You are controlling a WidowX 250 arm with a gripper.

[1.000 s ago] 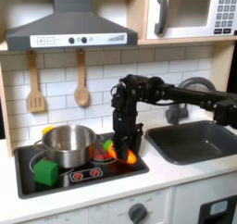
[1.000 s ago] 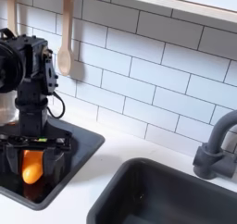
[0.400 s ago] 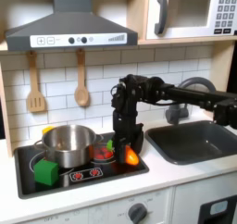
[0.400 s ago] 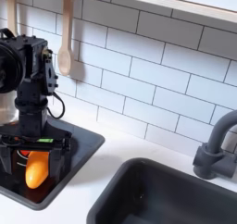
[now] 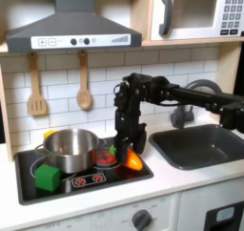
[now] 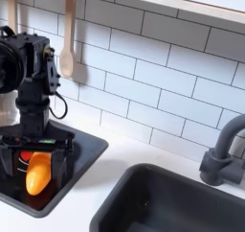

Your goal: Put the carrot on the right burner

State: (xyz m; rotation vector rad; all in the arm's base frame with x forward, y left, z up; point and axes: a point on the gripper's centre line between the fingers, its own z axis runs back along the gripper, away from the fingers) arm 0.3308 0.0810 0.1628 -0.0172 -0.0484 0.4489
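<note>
My fingers [image 6: 36,143] are spread apart around the carrot [image 6: 36,173], which lies on the stove's [image 5: 143,167] burner w/ nothing gripped.

Carrot [image 6: 36,173]: orange. Gripper [image 6: 38,146]: black. Stovetop [image 5: 133,174]: black, red burner markings. Pot [image 5: 68,149]: silver. Cube [image 5: 48,178]: green. Wall tiles [image 6: 144,63]: white, grey grout.

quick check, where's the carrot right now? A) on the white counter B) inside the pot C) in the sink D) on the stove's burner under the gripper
D: the carrot lies on the stovetop by the red burner, just under the gripper, outside the pot and away from the sink.
</note>
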